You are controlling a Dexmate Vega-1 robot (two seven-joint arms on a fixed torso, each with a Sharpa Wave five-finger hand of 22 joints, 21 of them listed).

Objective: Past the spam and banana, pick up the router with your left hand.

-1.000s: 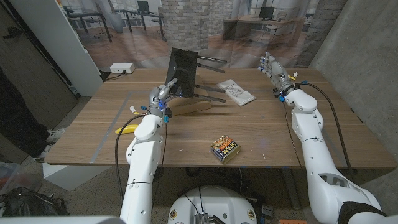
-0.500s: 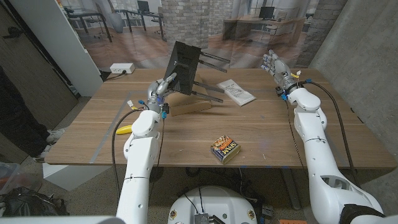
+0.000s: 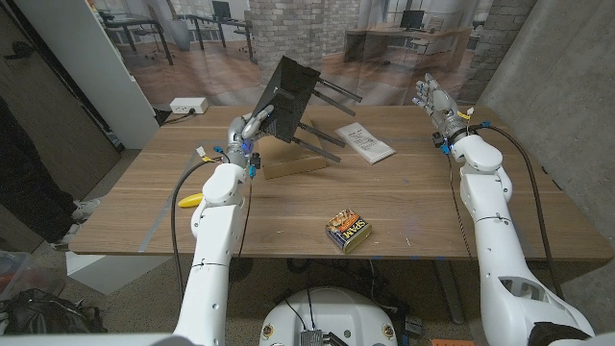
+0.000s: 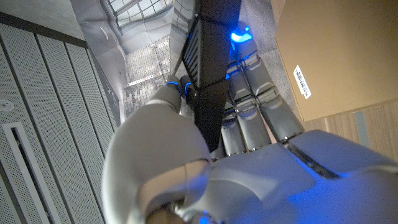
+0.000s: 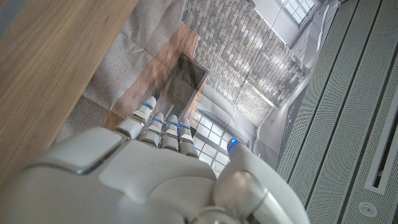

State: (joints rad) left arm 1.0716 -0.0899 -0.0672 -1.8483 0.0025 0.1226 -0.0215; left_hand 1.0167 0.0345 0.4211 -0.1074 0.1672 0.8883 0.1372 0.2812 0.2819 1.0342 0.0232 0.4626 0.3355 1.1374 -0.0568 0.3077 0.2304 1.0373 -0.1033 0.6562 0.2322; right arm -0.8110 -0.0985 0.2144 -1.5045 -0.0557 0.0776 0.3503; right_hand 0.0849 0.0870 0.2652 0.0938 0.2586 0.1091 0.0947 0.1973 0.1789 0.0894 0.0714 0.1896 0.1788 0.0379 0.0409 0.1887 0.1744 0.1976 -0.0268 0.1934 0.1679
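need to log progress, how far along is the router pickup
Done: the left hand has reached past the spam and banana and grips the black router. In hand: the router is tilted in the air above the table, antennas sticking out. Left: little, beyond holding it clear. The right hand is open, off to the side.

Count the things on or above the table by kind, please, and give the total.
Router, held by the left hand: 1
Cardboard box: 1
White packet: 1
Spam can: 1
Banana: 1
White box with a cable: 1
Total: 6
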